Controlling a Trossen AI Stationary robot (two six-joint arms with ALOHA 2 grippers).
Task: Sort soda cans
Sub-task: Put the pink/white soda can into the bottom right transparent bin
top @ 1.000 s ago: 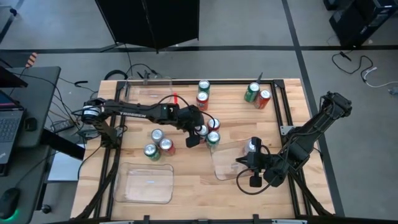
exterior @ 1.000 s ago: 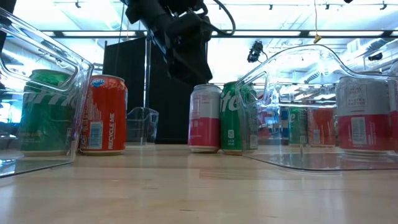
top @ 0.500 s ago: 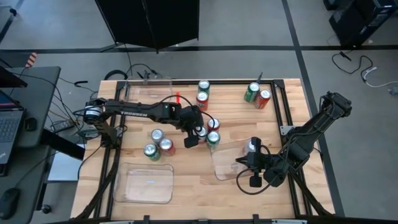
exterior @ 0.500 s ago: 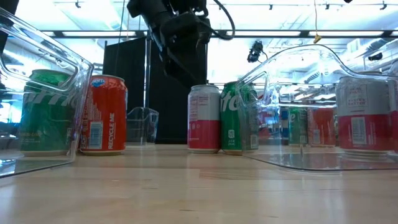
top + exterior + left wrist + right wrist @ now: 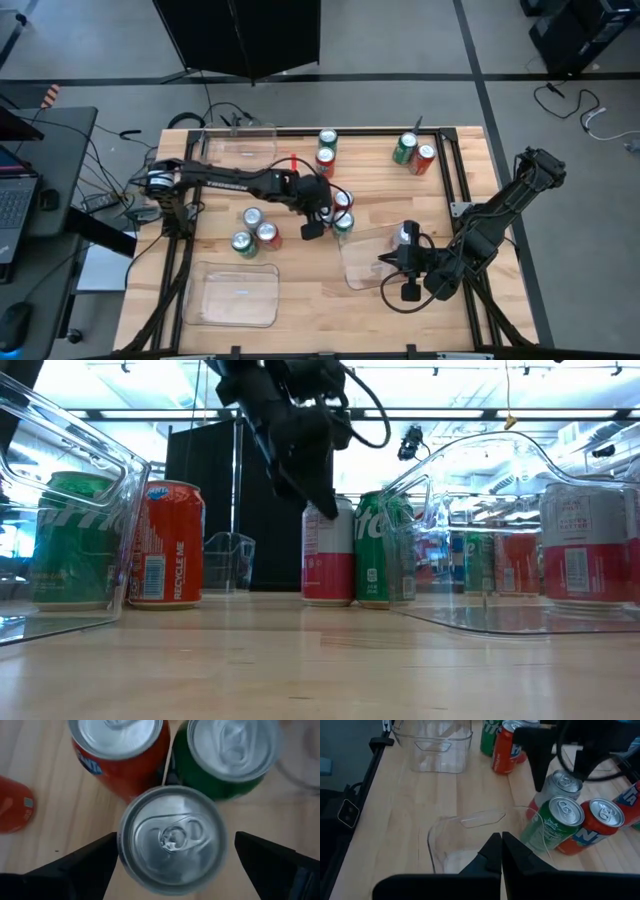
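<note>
Only the left wrist view shows the silver-white can's top lying between the spread fingers, with a red can and a green can touching it on the far side. From above, that trio sits mid-table, a clear tray right beside it. The left gripper is wide open over it, gripping nothing. The right gripper, fingers together and empty, rests by a clear tray near the table's right edge.

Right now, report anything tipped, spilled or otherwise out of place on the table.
Nothing stands out. Every soda can in view stands upright, including the silver-white can between the left gripper's open fingers. Nothing spilled on the table.
</note>
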